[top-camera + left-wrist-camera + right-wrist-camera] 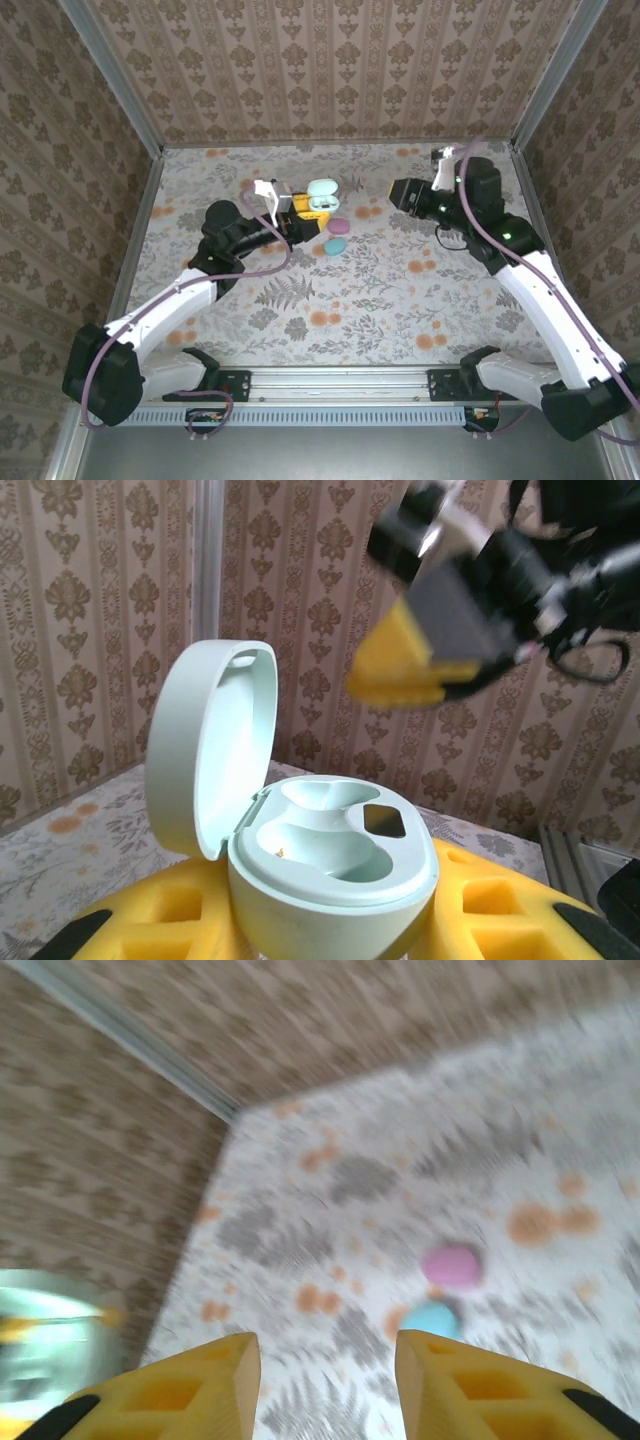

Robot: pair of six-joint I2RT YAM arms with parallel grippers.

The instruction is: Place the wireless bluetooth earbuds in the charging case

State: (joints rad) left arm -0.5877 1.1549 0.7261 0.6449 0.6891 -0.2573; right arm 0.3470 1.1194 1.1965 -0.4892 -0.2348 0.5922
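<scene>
A mint-green charging case (335,880) stands with its lid (205,745) swung up, and my left gripper (303,215) is shut on it, yellow fingers (500,910) on both sides. Its two wells look bare apart from a tiny orange speck. The earbuds are out of view. In the top view the case (322,195) sits at the back centre of the mat. My right gripper (393,193) hovers just to its right and is open, with nothing between its fingers (440,1380). From the left wrist, the right gripper (400,670) hangs above and behind the case.
A closed pink pebble-shaped case (338,226) and a closed blue one (335,246) lie on the floral mat (330,300) just in front of the mint case. Patterned walls enclose the mat on three sides. The right wrist view is motion-blurred.
</scene>
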